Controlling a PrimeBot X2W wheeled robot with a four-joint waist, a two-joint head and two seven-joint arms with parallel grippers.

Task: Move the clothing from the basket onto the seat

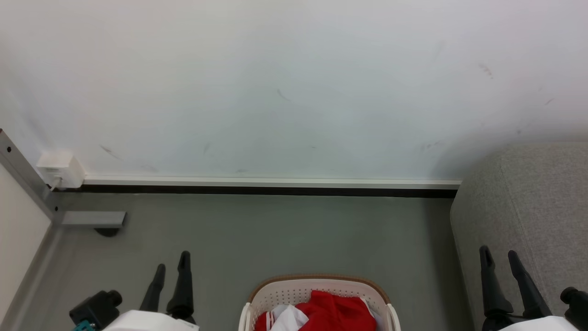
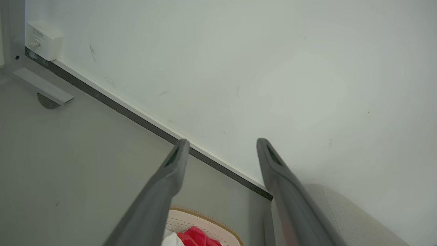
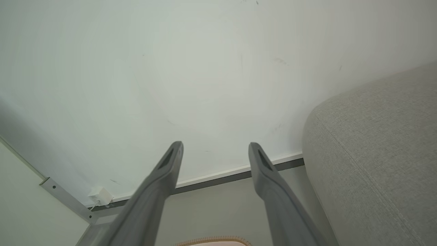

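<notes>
The white basket (image 1: pixel 298 290) with a tan rim stands on the floor at the bottom centre of the head view. Red clothing (image 1: pixel 333 312) with white panels lies bunched inside it. The grey seat (image 1: pixel 528 207) fills the right side. My left gripper (image 1: pixel 172 266) hangs open to the left of the basket, nothing between its fingers. My right gripper (image 1: pixel 498 257) is open in front of the seat's side, also empty. The left wrist view catches the basket (image 2: pixel 205 218), the clothing (image 2: pixel 196 237) and my left gripper (image 2: pixel 222 143). The right wrist view has my right gripper (image 3: pixel 215 147) and the seat (image 3: pixel 375 153).
A white wall (image 1: pixel 294 82) with a baseboard runs across the back. A white box (image 1: pixel 59 169) with a cable sits at the wall's foot on the left, beside a grey metal frame (image 1: pixel 27 184) and its foot (image 1: pixel 94 219). Grey floor (image 1: pixel 275 234) lies between wall and basket.
</notes>
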